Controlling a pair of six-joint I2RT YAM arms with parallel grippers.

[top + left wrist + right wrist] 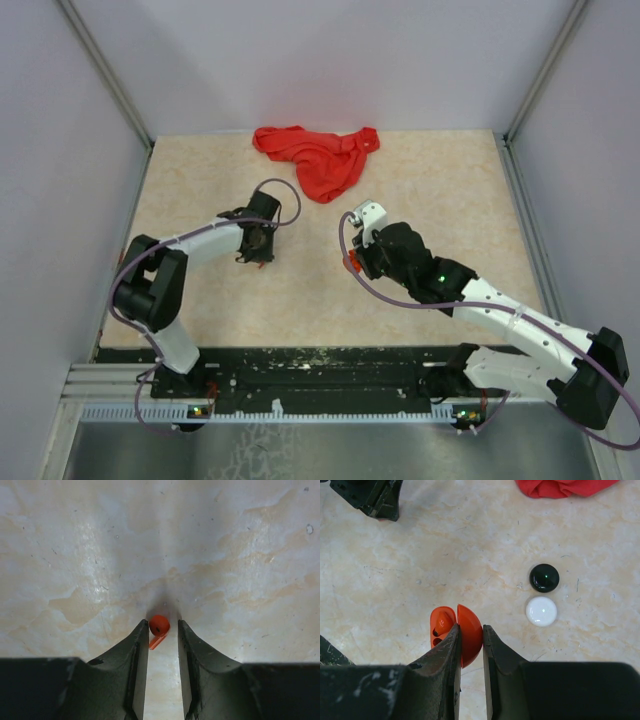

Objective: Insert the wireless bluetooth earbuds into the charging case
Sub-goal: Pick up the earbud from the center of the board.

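- Left wrist view: found left gripper (pixel 163 626) low over the table (pixel 75 555), jaws parted, nothing pinched.
- Saw red earbud (pixel 159 625) lying right at the tips, against the left finger, with a gap to the right one; stem trailing back between the jaws.
- Judged as a straddle ahead of a pinch: bud bracketed so that a close would trap it across the body.
- Right wrist view: found right gripper (pixel 471 629) pinching red charging case (pixel 469 630) by its domed half. Clear of the table.
- Noted other half swung open to the left, dark recesses showing; probably held this way to keep the sockets exposed and facing the other arm.
- Could not tell whether either recess was filled.
- Logged black case (pixel 544 577) and white case (pixel 541 611) shut, just beside each other on the table, right of the grip, out of the working lane.
- Top external view: placed both grippers mid-table, apart, left tips turned down, right tips toward the left arm; red cloth (pixel 315 160) bunched at the far edge, uninvolved.
- Estimated stage: bud not yet picked up; insertion not begun.
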